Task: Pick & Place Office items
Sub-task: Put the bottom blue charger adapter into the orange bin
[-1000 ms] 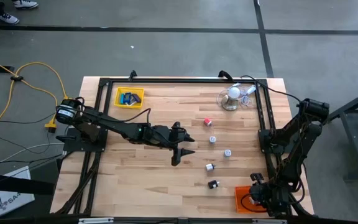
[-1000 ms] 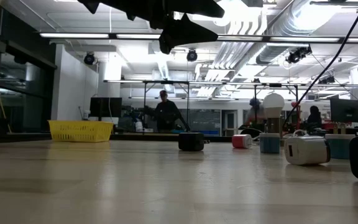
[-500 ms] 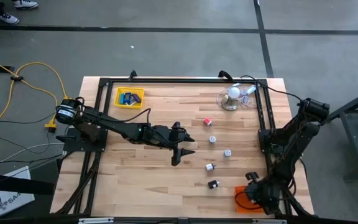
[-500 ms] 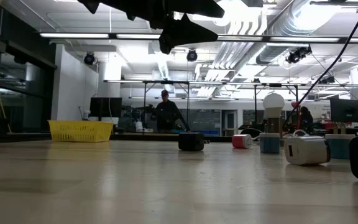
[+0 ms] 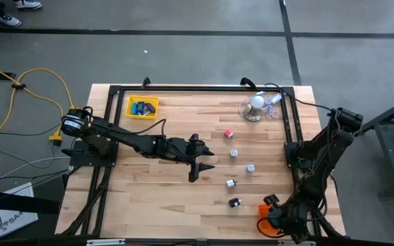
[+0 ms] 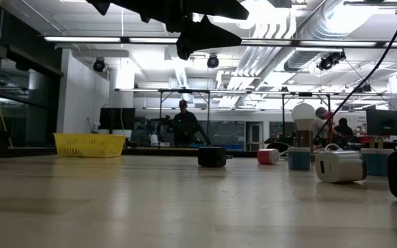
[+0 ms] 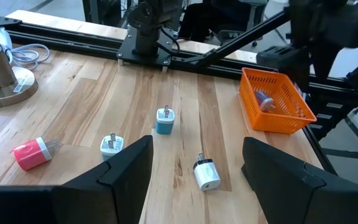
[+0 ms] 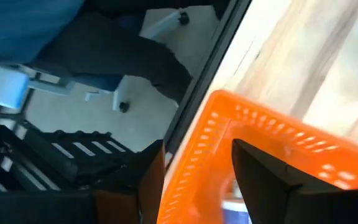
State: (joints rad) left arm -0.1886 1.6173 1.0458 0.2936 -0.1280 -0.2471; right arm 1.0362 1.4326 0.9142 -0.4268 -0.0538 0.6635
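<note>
The right pincer [image 5: 273, 217] hangs over the orange tray [image 7: 277, 102] at the counter's [image 5: 156, 191] near right corner; whether it grips anything I cannot tell. This looks like the drop-off step. The left pincer [image 5: 195, 171] waits released mid-counter. Next comes fetching another plug-shaped item [image 5: 234, 202], small and boxy, from the loose line right of centre.

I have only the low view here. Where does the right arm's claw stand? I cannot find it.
Observer: The right claw hangs over the orange mesh plastic tray, at the table's near right corner.
Operator: Is that tray empty?
Observer: No. The left wrist view shows one small pale piece inside it.
Operator: And the left claw?
Observer: The left claw is open and holds nothing, above the middle of the wooden table.
</note>
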